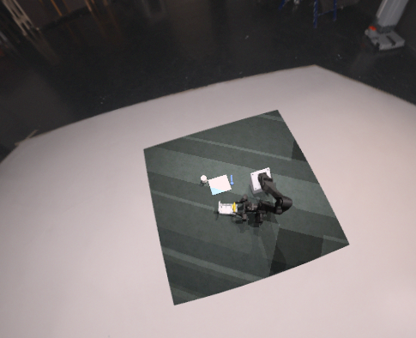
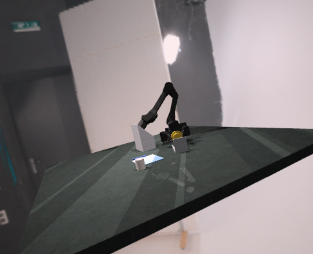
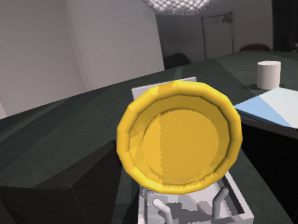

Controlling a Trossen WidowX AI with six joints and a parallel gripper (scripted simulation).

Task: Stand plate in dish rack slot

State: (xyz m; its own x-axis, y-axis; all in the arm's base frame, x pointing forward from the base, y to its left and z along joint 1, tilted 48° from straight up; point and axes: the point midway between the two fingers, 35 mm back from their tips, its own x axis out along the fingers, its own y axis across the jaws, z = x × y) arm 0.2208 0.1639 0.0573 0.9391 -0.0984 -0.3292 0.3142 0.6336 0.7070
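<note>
The yellow plate (image 1: 235,208) (image 2: 177,135) (image 3: 180,145) is upright, its round face toward the wrist camera. My gripper (image 1: 241,208) (image 2: 175,133) (image 3: 177,137) is shut on it, one dark finger at each side of the rim. The white dish rack (image 1: 226,208) (image 2: 181,146) (image 3: 235,219) stands on the table below the plate. In the wrist view two short rails show just in front of the plate's lower edge, and a piece of the rack's back shows above its top. The plate hides the slots behind it, so whether its lower edge is between rails cannot be told.
A white cup (image 1: 203,179) (image 2: 140,164) (image 3: 269,75) stands beside a flat white and light-blue sheet (image 1: 219,184) (image 2: 153,158) (image 3: 280,107). A small blue item (image 1: 232,180) (image 2: 139,157) lies along that sheet. A tall white block (image 1: 256,182) (image 2: 143,140) is at the arm's lower end.
</note>
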